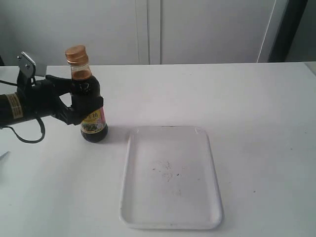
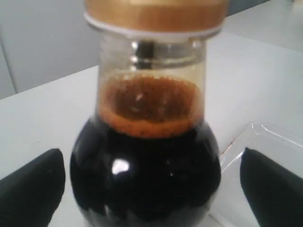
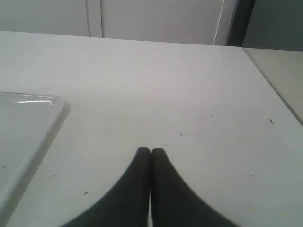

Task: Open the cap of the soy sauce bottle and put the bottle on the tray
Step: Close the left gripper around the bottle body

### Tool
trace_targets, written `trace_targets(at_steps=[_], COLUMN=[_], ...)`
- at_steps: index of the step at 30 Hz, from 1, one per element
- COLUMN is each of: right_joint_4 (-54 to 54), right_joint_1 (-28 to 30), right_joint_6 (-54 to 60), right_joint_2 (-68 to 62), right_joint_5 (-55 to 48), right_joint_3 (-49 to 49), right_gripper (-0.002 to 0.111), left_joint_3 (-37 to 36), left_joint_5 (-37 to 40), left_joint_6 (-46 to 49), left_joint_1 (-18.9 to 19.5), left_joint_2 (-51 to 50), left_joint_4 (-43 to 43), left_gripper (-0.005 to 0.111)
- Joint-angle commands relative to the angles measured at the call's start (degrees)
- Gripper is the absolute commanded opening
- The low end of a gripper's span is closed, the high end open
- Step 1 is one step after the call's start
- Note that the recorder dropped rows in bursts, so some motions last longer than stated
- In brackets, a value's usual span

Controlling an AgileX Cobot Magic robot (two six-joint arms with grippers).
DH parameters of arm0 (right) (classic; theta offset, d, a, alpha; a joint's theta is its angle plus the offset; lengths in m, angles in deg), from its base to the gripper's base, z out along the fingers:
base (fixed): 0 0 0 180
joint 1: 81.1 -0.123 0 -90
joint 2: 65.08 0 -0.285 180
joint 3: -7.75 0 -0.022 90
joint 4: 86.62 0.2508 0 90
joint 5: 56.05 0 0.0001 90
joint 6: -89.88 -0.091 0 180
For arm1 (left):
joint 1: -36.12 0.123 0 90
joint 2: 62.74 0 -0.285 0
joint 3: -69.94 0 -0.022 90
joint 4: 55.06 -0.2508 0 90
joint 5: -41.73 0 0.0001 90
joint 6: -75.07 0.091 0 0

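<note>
on the left side of the white worktop (image 1: 247, 98) the soy sauce bottle (image 1: 90, 101) is stood upright, well to the left of the tray (image 1: 170, 224) and a little farther back. the bottle's belly is surrounded from the left by the open left hand (image 1: 84, 106), not yet grasped; in the left wrist view its dark fingers (image 2: 31, 184) are seen on both sides of the glass. the cap (image 1: 77, 54) is seen shut on its collar, so the opening step is judged not yet done.

the right hand (image 3: 150, 152) is clenched on nothing, its tips pressed together low above the bare worktop, to the right of the tray.

to do this step well, the bottle should be firmly held and kept upright, so that no sauce is spilled, and the lid should be lifted at its edge by the right hand, away from the hinge. on which side the hinge lies cannot be told.

one bottle, one cap and one tray are counted, and two hands.
</note>
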Motion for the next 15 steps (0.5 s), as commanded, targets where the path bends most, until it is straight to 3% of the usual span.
trace_targets(at_steps=[1, 15], right_joint_4=[-0.02, 0.2], right_joint_1=[0.24, 0.24], right_joint_6=[0.0, 0.0], right_joint_2=[0.38, 0.38], right_joint_5=[0.5, 0.5], right_joint_3=[0.31, 0.31], right_gripper=[0.0, 0.0], left_joint_3=[-0.41, -0.3], left_joint_5=[-0.33, -0.33], left_joint_6=[2.7, 6.89], left_joint_1=[-0.95, -2.52], left_joint_2=[-2.14, -5.18], left_joint_4=[2.25, 6.3], left_gripper=[0.105, 0.105])
